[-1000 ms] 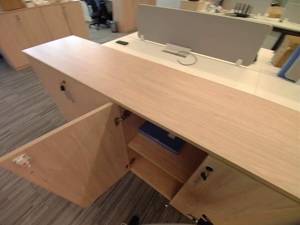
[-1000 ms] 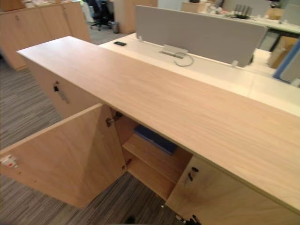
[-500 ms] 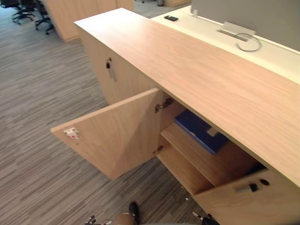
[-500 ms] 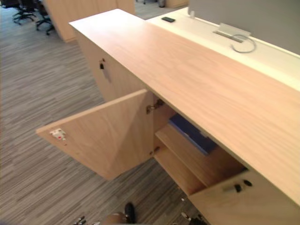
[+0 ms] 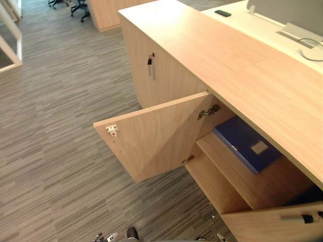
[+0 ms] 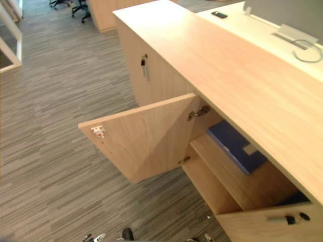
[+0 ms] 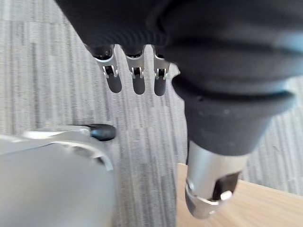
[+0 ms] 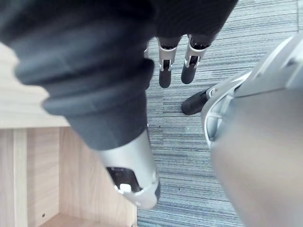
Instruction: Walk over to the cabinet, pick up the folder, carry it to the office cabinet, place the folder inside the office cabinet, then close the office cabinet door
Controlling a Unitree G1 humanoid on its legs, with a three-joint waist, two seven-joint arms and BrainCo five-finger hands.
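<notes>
Flat blue folder (image 5: 246,143) shelved centre right; my left hand (image 7: 138,78), right hand (image 8: 166,71) empty, fingers relaxed straight; I'd push the open light-wood cabinet door (image 5: 151,138) by its free edge.

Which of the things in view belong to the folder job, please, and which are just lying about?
Job: blue folder, lying on the shelf inside the office cabinet; its open door; left hand and right hand, both open and empty.
Lying about: black phone on the white desk; office chairs across the carpet.
</notes>
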